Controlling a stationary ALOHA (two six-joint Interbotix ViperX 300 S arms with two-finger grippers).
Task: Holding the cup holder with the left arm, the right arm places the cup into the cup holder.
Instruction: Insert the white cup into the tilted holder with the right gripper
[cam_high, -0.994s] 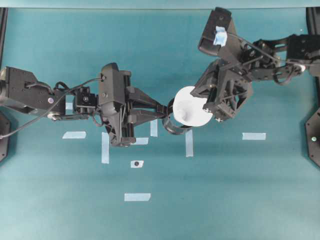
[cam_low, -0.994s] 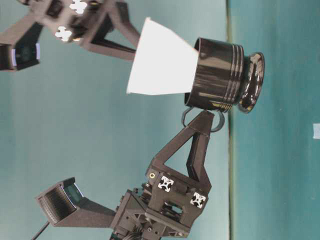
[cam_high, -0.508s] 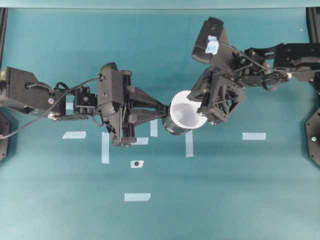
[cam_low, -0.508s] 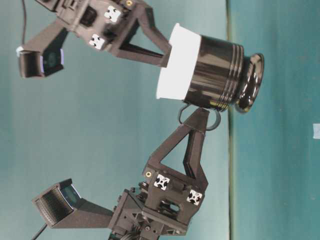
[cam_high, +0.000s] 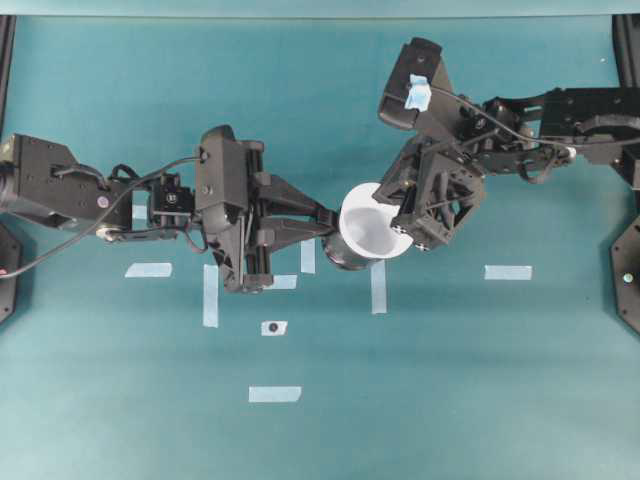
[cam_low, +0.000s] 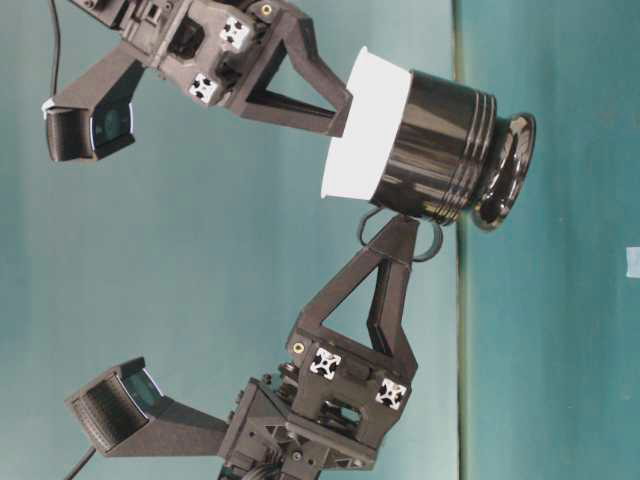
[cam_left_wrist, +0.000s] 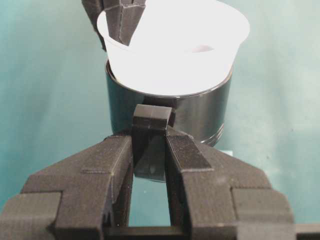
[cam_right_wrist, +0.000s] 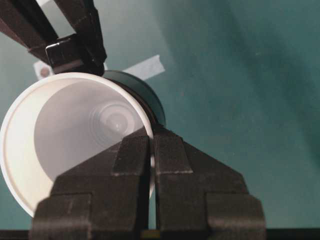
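The white cup (cam_high: 372, 228) sits inside the glossy black cup holder (cam_high: 340, 262), its flared rim (cam_low: 365, 125) standing out above the holder's mouth (cam_low: 440, 150). My left gripper (cam_left_wrist: 150, 145) is shut on the holder's stubby handle (cam_left_wrist: 151, 120), reaching in from the left (cam_high: 328, 222). My right gripper (cam_right_wrist: 151, 137) pinches the cup's rim wall (cam_right_wrist: 65, 130), one finger inside and one outside, on the cup's right side (cam_high: 398, 222). The holder (cam_right_wrist: 147, 95) shows as a dark ring behind the cup. Its base is held well clear of the table in the table-level view.
Pale tape strips lie on the teal table: one at the right (cam_high: 508, 272), one near the front (cam_high: 275, 394), one below the holder (cam_high: 378, 285) and several under the left arm (cam_high: 210, 295). A small dark dot sits on a tape scrap (cam_high: 273, 327).
A second ago the cup was tilted with only its narrow end in the holder. The right gripper has pushed it down until it sits deep inside; the left gripper has kept its hold.
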